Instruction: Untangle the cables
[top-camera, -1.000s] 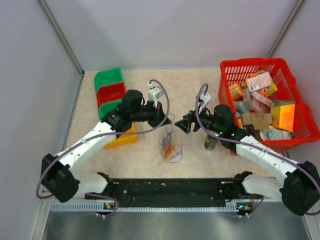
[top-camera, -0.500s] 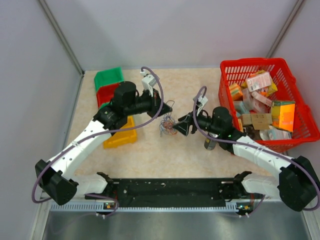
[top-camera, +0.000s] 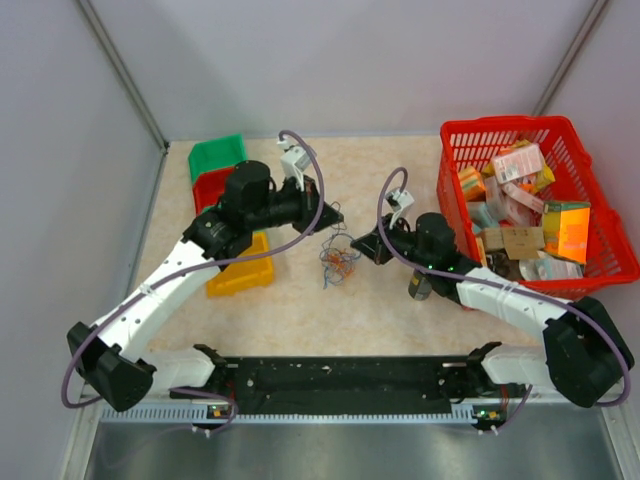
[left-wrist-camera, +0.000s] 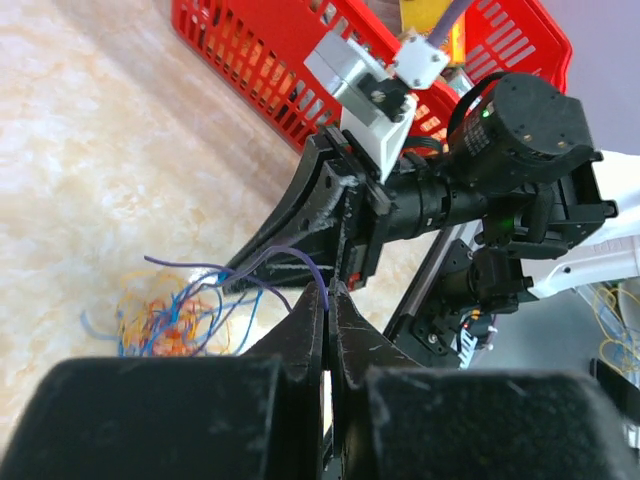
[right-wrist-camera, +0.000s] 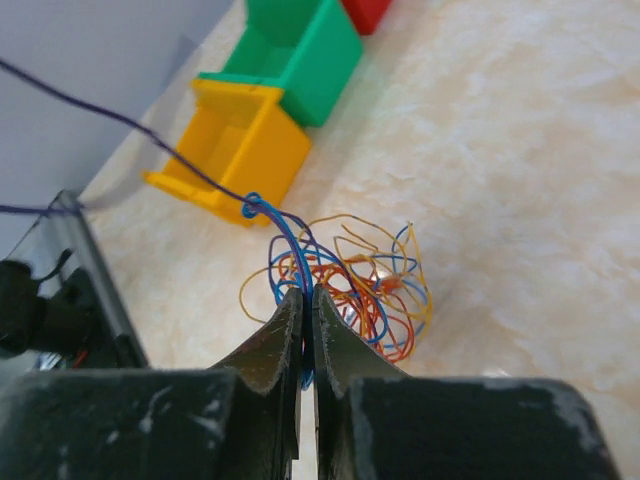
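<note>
left tool (left-wrist-camera: 327, 292) pinched closed on a purple strand | right tool (right-wrist-camera: 303, 297) pinched closed on blue strands (orange loops sat just beyond) | cables (top-camera: 338, 262) bunched between both tools, around the middle of the desk (top-camera: 300, 315)

cables (right-wrist-camera: 350, 275): thin plastic-coated wire, smooth, slight gloss
table (top-camera: 300, 315): marbled beige stone-look top, smooth, low sheen
basket (top-camera: 505, 125): red plastic mesh, glossy, upper right
bins (top-camera: 215, 158): green, red, yellow plastic, smooth, upper left
left gripper (left-wrist-camera: 326, 292): black plastic, matt, grainy, pale scuffs
right gripper (right-wrist-camera: 302, 292): same matt black, speckled wear
arm shells (top-camera: 160, 290): white plastic, glossy
front ledge (top-camera: 350, 455): brushed metal, bottom edge
</note>
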